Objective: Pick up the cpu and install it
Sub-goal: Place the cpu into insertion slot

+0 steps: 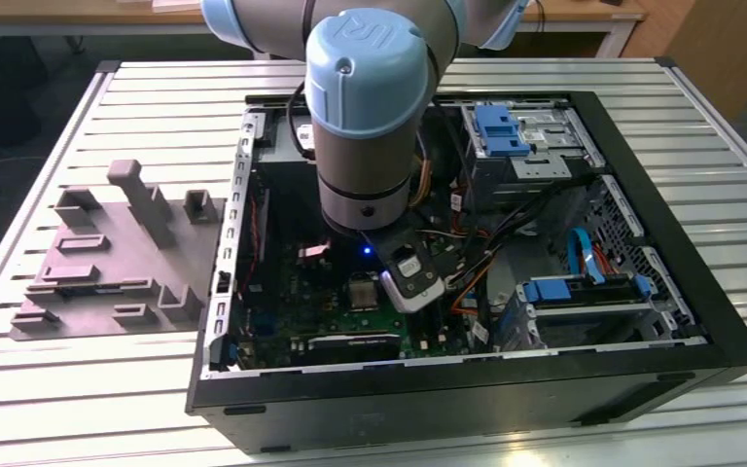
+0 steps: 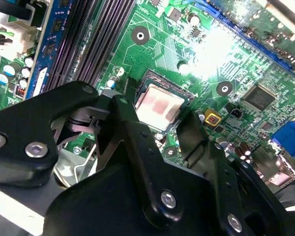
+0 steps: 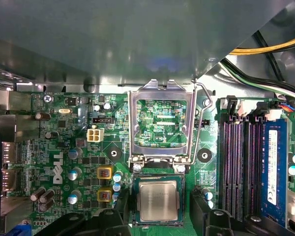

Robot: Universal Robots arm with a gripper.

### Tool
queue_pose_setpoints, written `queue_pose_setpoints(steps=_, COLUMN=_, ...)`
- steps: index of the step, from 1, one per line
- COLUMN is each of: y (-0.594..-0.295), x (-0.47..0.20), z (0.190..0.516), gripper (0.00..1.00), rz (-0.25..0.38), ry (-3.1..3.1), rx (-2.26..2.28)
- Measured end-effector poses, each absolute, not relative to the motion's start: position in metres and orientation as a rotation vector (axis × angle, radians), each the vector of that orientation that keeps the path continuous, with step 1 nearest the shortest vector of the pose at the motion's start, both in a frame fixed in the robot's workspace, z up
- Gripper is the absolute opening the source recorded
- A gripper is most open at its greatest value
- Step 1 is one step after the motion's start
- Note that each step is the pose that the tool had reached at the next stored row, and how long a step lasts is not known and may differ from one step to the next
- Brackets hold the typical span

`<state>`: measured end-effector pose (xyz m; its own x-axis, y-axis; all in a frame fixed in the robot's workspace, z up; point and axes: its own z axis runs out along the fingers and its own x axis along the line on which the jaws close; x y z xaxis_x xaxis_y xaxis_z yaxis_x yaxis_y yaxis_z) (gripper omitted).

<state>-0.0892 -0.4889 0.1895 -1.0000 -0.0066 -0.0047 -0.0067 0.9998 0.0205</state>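
Claw (image 3: pixel 160 209) part open; one finger (image 2: pixel 125 123) stood on each side of the cpu (image 3: pixel 158 199), both clear of its edges, nothing gripped. The cpu lay flat and square inside the socket (image 3: pixel 134 194) of the green motherboard (image 3: pixel 78 142), metal top upward.

Judgement: the chip looked seated and the open claw suggests it was released, with the fingers spread wide enough not to drag it out of place.

The load plate (image 3: pixel 133 123) was hinged upright just beyond the socket, its window showing bare board, and the wire lever (image 3: pixel 202 113) was raised beside it. Judgement: both were up so the chip could go straight down; the socket was not yet clamped.

Memory slots (image 3: pixel 236 167) ran alongside the socket, near but apart.

Arm (image 1: pixel 367 117) pose in the exterior view: the last link hung close to vertical inside the open computer case (image 1: pixel 478 399), with the wrist low over the board, which suits a straight vertical placement.

The case lay on its side across the middle of the slatted surface (image 1: pixel 166 88). A grey tray (image 1: pixel 101 282) sat beside it, near the surface's edge on the exterior view's left.
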Motion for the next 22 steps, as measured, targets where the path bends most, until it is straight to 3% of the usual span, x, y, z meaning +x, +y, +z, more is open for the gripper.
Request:
queue_pose_setpoints(steps=4, y=-0.4889, x=-0.0893, z=0.1895, gripper=0.58, rz=0.032, ry=3.137, rx=-0.01)
queue_pose_setpoints(steps=8, y=-0.489, x=-0.0892, z=0.1897, gripper=0.45, rz=0.032, ry=3.137, rx=-0.009)
queue_pose_setpoints(steps=22, y=-0.4896, x=-0.0887, z=0.1907, gripper=0.45, rz=0.031, ry=3.136, rx=0.031)
